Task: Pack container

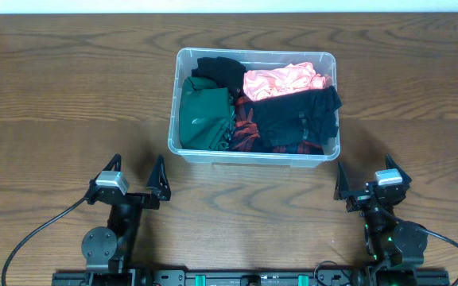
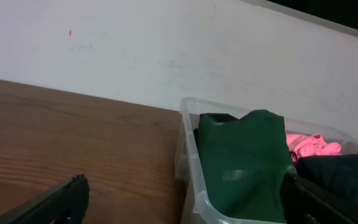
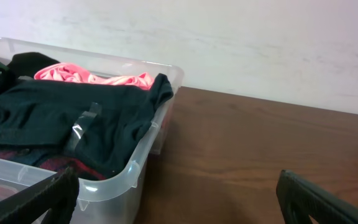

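The clear plastic container (image 1: 331, 147) stands at the table's middle, full of folded clothes: a green garment (image 1: 205, 117) on the left, a pink one (image 1: 281, 79) at the back, a black one (image 1: 300, 115) on the right over red plaid cloth (image 1: 249, 131). My left gripper (image 1: 136, 185) is open and empty, in front of the container's near left corner (image 2: 194, 186). My right gripper (image 1: 370, 181) is open and empty, in front of its near right corner (image 3: 138, 168). The green garment (image 2: 244, 162) shows in the right part of the left wrist view; the black one (image 3: 73, 121) shows in the right wrist view.
The brown wooden table (image 1: 70, 103) stretches to both sides of the container. A white wall (image 2: 135, 43) rises behind the table's far edge. Cables run from both arm bases near the front edge.
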Action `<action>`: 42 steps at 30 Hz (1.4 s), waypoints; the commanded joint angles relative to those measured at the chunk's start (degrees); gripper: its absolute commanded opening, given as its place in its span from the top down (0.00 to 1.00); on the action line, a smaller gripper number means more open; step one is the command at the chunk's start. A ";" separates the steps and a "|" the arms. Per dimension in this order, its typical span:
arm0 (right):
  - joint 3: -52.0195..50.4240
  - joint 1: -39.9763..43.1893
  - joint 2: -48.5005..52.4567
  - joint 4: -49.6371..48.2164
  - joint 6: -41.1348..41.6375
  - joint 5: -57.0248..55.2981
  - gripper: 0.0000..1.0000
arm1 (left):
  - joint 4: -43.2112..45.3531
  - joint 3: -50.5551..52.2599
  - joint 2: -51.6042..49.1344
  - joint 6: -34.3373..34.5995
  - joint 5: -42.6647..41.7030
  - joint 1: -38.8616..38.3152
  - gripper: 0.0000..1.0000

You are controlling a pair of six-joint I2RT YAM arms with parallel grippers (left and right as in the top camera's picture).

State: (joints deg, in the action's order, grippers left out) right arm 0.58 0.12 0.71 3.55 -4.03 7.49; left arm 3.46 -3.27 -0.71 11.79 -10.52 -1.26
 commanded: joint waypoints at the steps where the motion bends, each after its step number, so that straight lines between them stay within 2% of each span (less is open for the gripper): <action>1: -0.26 0.35 -0.39 0.04 -0.76 -0.42 0.01 | 0.50 1.42 0.61 -0.57 1.20 -0.22 0.02; 4: -0.26 0.35 -0.39 0.04 -0.76 -0.42 0.01 | 0.15 3.08 0.61 -0.50 1.75 -0.24 0.02; 11: -0.26 0.35 -0.39 0.04 -0.76 -0.42 0.01 | -7.19 3.04 0.59 -0.55 2.29 -0.22 0.02; 42: -0.26 0.35 -0.39 0.04 -0.76 -0.42 0.01 | -6.84 3.04 0.48 -0.52 2.38 -0.22 0.02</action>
State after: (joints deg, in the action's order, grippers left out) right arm 0.56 0.12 0.69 3.55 -4.03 7.49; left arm -1.06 -0.99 -0.58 11.79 -7.49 -1.26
